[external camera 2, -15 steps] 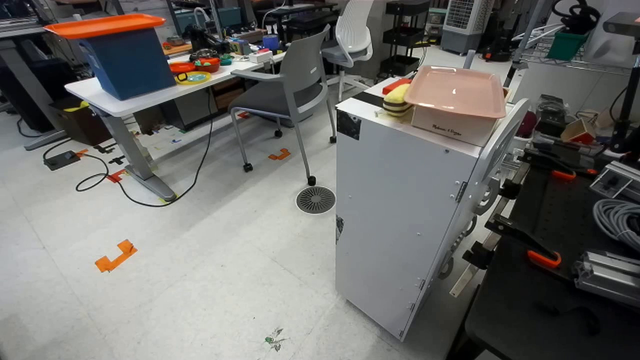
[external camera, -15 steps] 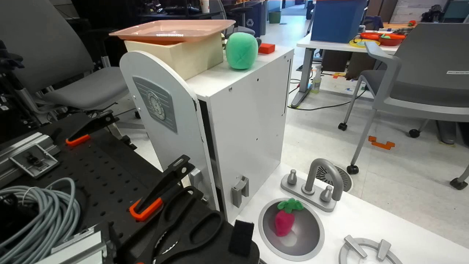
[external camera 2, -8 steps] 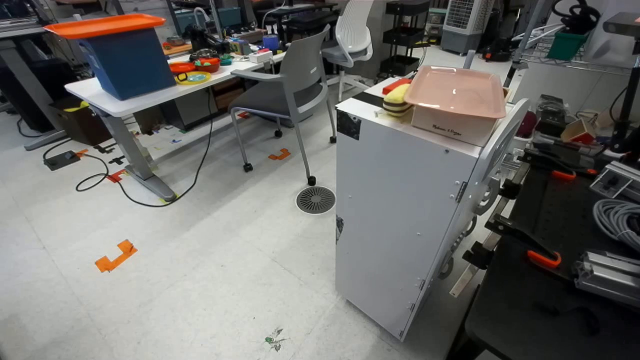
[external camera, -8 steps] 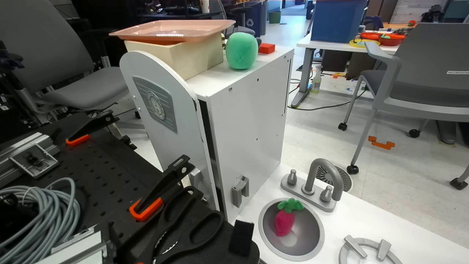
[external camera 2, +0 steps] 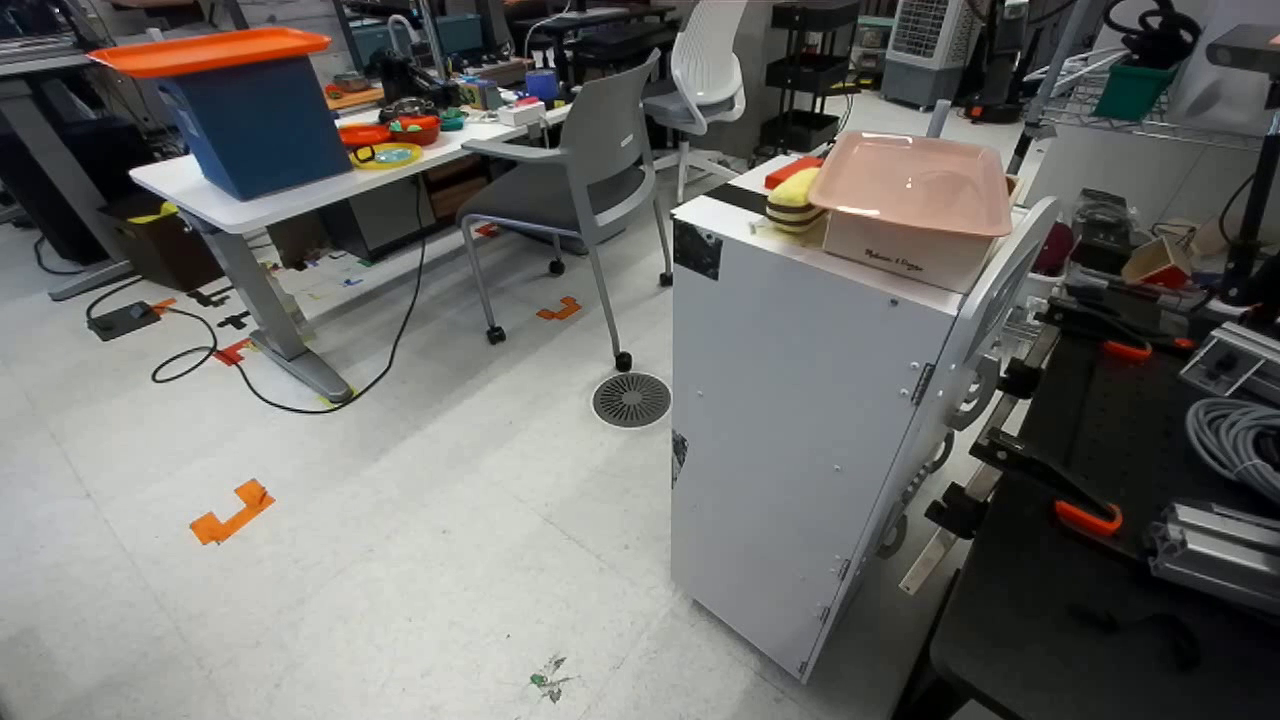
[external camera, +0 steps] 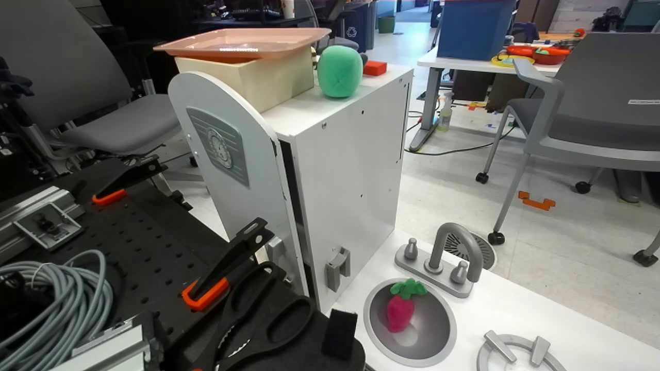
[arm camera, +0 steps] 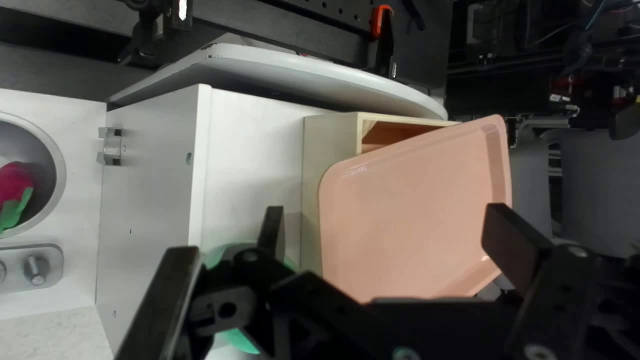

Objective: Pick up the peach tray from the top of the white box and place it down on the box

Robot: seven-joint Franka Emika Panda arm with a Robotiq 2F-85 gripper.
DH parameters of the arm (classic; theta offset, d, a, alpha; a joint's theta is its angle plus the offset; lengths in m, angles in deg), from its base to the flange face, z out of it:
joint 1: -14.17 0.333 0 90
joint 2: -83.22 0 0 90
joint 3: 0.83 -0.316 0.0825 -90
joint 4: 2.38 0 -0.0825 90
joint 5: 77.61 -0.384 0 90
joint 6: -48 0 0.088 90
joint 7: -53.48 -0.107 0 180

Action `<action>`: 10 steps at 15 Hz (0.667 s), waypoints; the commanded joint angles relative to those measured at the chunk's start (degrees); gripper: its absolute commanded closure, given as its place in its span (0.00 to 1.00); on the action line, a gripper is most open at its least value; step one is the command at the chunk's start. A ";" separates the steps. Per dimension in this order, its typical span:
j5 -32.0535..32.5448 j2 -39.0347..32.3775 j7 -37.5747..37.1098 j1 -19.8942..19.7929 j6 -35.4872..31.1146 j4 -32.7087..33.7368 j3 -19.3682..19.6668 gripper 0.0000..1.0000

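peach tray (arm camera: 410, 210) lies beyond the fingertips of the gripper (arm camera: 372, 230), resting on a cream wooden box (external camera: 283, 77) on top of the white box (external camera: 345, 170). the gripper is released, its fingers spread wide with nothing between them; how high it stands above the tray i cannot tell.

the likeliest trouble, i'd judge, is a grip across the whole tray: it looks too wide for the fingers to straddle, so a tip could land on its floor and tilt or shove it off its perch. being shallow and seemingly loose, it may also slide if nudged before it is pinched. the green round toy (external camera: 340, 72) is partly hidden behind one finger in the wrist view; a low approach there could knock it away.

as for edges, the tray's rim overhangs the cream wooden box on the opposite finger's side, probably a good place to pinch. ahead of the fingertips an arched panel (external camera: 265, 165) rises close to the cream wooden box and would hinder moves that way. on the toy's side of the fingers runs a bare strip of the white box's top, narrowed by the toy.
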 commanded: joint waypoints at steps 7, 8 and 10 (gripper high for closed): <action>0.20 -6.80 -5.03 0.53 0.67 6.79 -2.49 0.00; 0.22 -7.20 -5.51 0.55 0.77 7.17 -2.68 0.00; 0.25 -7.88 -6.47 0.48 1.08 7.88 -2.96 0.00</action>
